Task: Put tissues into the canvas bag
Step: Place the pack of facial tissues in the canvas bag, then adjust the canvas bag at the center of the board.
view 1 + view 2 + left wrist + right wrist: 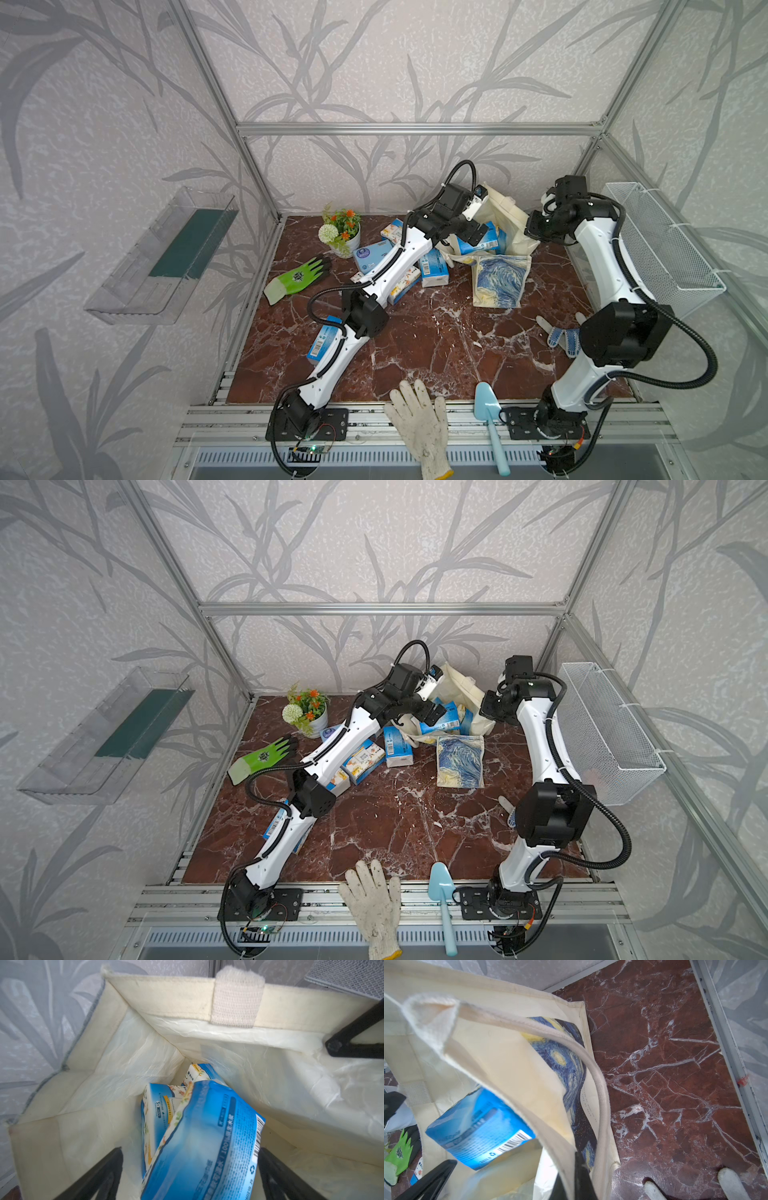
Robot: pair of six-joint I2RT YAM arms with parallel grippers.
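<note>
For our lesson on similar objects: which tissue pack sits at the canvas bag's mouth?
The blue barcoded pack below the left gripper's open fingers; the others lie deeper in the canvas bag or on the marble table.

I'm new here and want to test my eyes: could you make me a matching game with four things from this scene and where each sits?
1 canvas bag
2 green glove
3 trowel
4 wire basket

a front edge, light blue
b hung on the side wall
c holds tissue packs
d beside the flower pot

Pairs: 1-c, 2-d, 3-a, 4-b
</note>
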